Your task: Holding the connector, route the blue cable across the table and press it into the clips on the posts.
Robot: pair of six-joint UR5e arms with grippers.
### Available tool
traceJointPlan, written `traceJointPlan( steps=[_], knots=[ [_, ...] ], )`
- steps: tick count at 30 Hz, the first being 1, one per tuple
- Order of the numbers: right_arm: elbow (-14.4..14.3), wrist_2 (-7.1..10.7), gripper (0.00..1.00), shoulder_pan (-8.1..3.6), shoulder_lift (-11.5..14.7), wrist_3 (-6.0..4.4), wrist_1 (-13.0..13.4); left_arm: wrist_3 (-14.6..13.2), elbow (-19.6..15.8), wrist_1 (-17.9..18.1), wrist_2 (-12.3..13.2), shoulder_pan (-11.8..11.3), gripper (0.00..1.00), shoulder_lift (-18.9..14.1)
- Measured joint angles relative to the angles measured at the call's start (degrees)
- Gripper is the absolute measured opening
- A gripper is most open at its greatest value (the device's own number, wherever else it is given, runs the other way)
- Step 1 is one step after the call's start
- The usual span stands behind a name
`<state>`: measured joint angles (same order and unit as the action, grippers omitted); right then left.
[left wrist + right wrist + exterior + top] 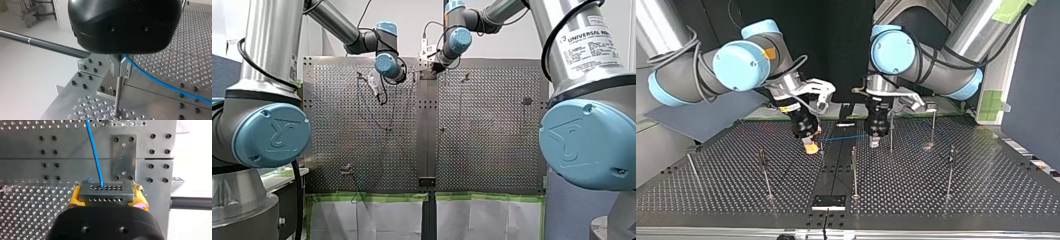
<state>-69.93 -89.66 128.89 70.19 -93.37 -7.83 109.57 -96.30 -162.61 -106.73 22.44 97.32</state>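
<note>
My right pincer (107,196): yellow pads (73,199) clamped on the connector (105,191), near the bench (25,220) edge at its middle seam; blue cable (95,157): runs from the connector across the seam to my left pincer (120,66), closed on it beside a post (117,97).

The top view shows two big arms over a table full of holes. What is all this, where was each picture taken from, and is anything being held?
These are two robot arms working at a perforated table. One camera looks from behind the arms, one faces them, and one sits on each wrist. Thin metal posts stand on the table. My right gripper, with yellow pads, holds a metal connector; the blue cable runs from it to my left gripper.
</note>
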Motion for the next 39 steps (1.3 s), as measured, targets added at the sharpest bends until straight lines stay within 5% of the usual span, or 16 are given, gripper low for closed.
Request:
traceJointPlan(
  steps=[5,16,25,39],
  knots=[
    [0.0,0.78,0.0,-0.45,-1.2,0.01,0.1,-0.2,1.8,-1.0,2.1,0.0,0.0,2.5],
    [0.2,3.62,0.0,-1.87,-2.0,0.01,0.4,-0.7,3.8,-1.4,0.0,-1.1,0.0,3.6],
    [1.8,4.94,0.0,-2.59,-2.6,-0.04,0.4,-0.5,4.4,0.1,2.5,-1.8,0.0,3.7],
    [5.2,7.04,0.0,-5.43,-5.3,-0.88,0.2,-0.8,10.7,-1.9,6.2,-6.8,0.0,9.5]
  ],
)
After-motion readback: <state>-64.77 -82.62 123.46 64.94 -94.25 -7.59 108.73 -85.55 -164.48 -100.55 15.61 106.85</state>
